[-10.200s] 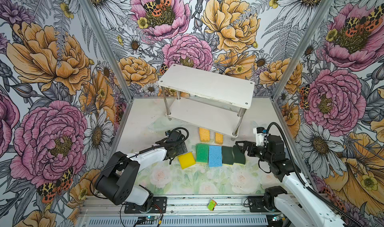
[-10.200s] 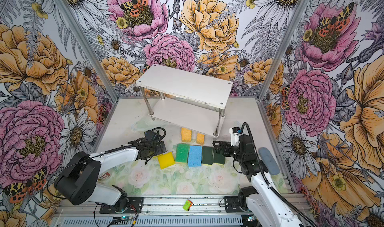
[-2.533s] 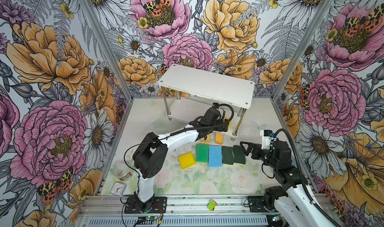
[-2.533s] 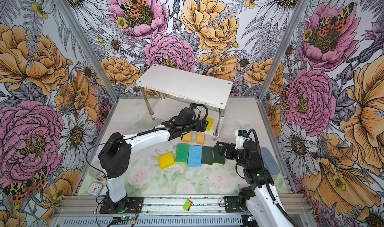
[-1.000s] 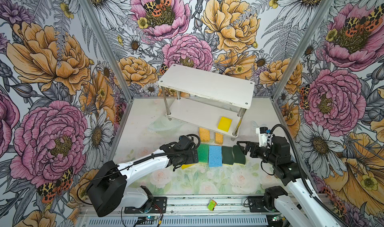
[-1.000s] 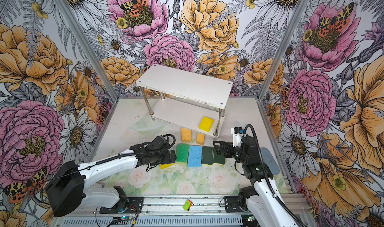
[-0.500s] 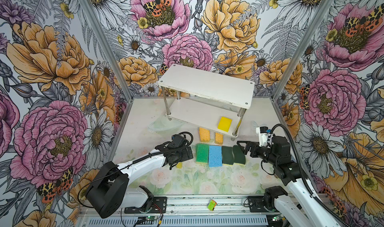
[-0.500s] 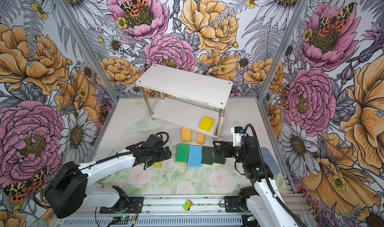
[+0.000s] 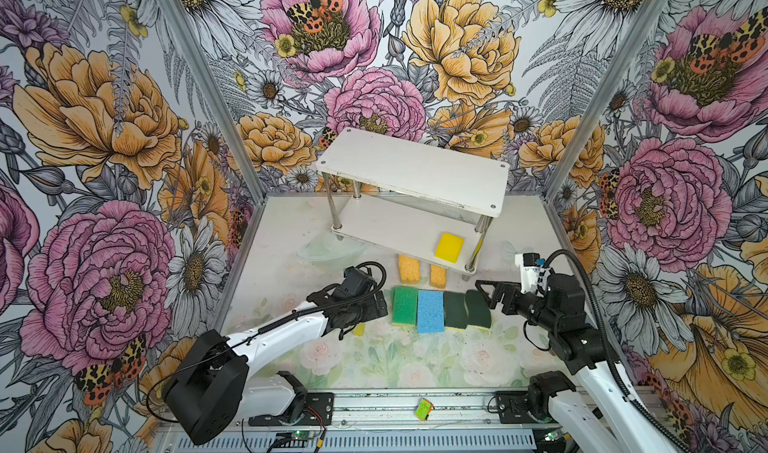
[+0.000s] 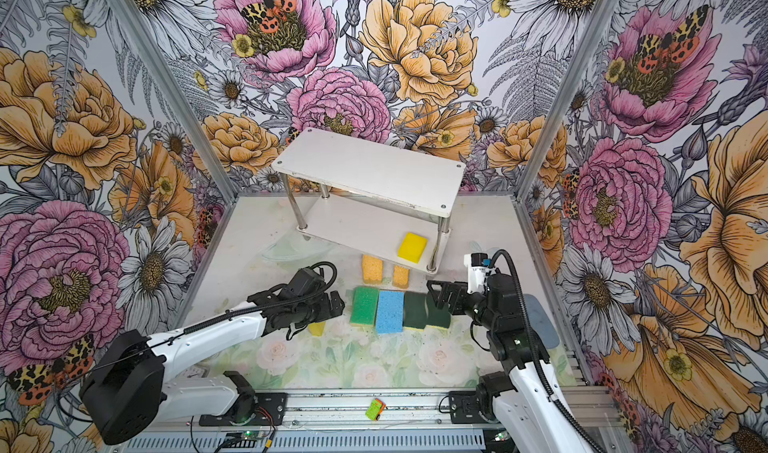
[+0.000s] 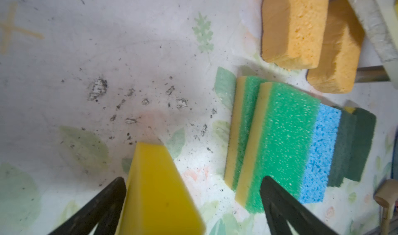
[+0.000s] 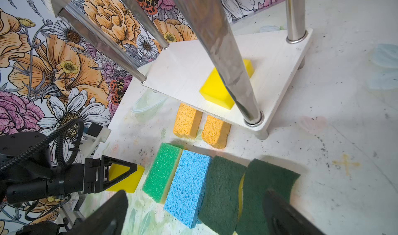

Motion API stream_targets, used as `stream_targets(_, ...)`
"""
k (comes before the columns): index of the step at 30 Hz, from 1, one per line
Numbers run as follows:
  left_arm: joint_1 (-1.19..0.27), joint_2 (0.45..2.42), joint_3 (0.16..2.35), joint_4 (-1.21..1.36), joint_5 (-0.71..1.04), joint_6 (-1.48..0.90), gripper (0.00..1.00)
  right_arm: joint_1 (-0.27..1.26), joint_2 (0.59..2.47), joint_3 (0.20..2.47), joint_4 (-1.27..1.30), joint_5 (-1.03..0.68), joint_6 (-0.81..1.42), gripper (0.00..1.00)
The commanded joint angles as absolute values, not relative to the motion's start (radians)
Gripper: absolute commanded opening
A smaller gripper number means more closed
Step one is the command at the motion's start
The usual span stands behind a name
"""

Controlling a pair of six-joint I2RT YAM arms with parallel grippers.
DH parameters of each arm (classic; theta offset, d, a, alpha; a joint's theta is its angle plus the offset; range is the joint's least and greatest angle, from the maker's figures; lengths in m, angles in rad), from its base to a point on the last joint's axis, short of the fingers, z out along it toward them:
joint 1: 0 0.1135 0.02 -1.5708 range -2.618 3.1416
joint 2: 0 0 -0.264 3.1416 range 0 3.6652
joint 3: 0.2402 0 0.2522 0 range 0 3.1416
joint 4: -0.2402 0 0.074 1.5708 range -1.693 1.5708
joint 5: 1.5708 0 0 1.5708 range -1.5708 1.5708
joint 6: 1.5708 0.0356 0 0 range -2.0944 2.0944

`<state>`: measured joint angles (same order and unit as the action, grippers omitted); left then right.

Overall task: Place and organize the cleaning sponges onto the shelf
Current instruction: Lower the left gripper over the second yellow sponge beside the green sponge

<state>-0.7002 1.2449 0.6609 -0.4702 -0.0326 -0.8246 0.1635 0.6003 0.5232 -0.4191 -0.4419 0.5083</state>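
1. On the lower board of the shelf (image 9: 415, 168), counting just one yellow sponge (image 9: 449, 247) so far, parked near a front post.
2. Spotting everything else lying on the mat (image 9: 415, 359): green (image 9: 404, 305), blue (image 9: 430, 310), dark green (image 9: 465, 309), orange (image 9: 409, 269) sponges, plus the other yellow (image 11: 159, 190).
3. Hovering the left gripper (image 11: 192, 184) wide open around that other yellow, not squeezing anything yet.
4. Hanging the right gripper (image 12: 197, 195) open and empty by the dark green ones.
5. Guessing barely started, loads left.
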Motion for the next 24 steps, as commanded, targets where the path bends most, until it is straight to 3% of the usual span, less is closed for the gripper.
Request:
stream_targets(1,-0.728,1.201,0.697,-0.450,-0.046,-0.854,0.99,0.170,0.596,0.546,-0.413,-0.428,0.517,1.00)
stream_targets(12,-0.749,1.204,0.724,-0.452,-0.014,-0.846,0.99,0.169,0.589,0.546,-0.414,-0.428,0.518,1.00)
stream_targets(19,-0.724,1.194,0.820,-0.622,0.034,-0.574,0.99,0.170,0.592,0.546,-0.414,-0.445,0.514,1.00)
stream_targets(24,-0.700,1.188,0.881,-0.671,0.187,-0.415,0.99,0.169,0.597,0.548,-0.414,-0.454,0.518,1.00)
